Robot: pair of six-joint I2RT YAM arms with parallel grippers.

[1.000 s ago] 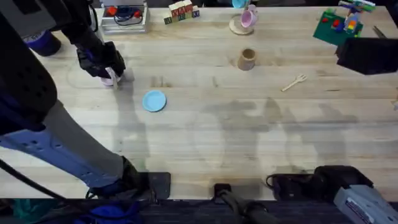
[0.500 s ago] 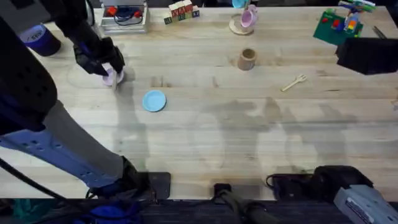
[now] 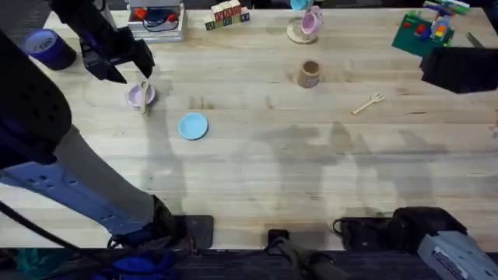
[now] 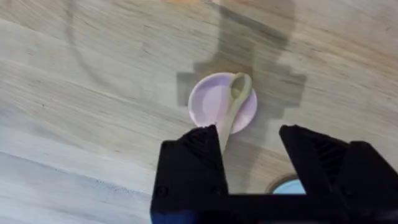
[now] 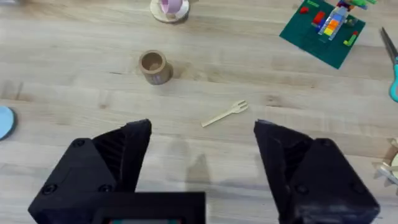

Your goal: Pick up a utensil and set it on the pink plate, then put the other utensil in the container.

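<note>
The wooden spoon (image 3: 143, 96) lies across the pink plate (image 3: 137, 95), its handle reaching over the near rim. My left gripper (image 3: 118, 66) hovers above and just beyond the plate, open and empty. In the left wrist view the spoon (image 4: 235, 99) rests on the plate (image 4: 208, 104) beyond my open left gripper (image 4: 249, 149). The wooden fork (image 3: 367, 103) lies on the table right of centre, with the wooden container (image 3: 309, 74) standing upright to its far left. My right gripper (image 5: 202, 143) is open, high up at the far right, beside the green brick board.
A light blue plate (image 3: 193, 126) sits near-right of the pink one. A pink mug on a coaster (image 3: 306, 26) stands behind the container. A green brick board (image 3: 424, 33) and scissors (image 5: 392, 74) are at the far right, a purple tape roll (image 3: 48, 48) at the far left.
My left gripper has risen off the pink plate and drawn back toward the far left, leaving the spoon lying on the plate. The right arm has not moved.
</note>
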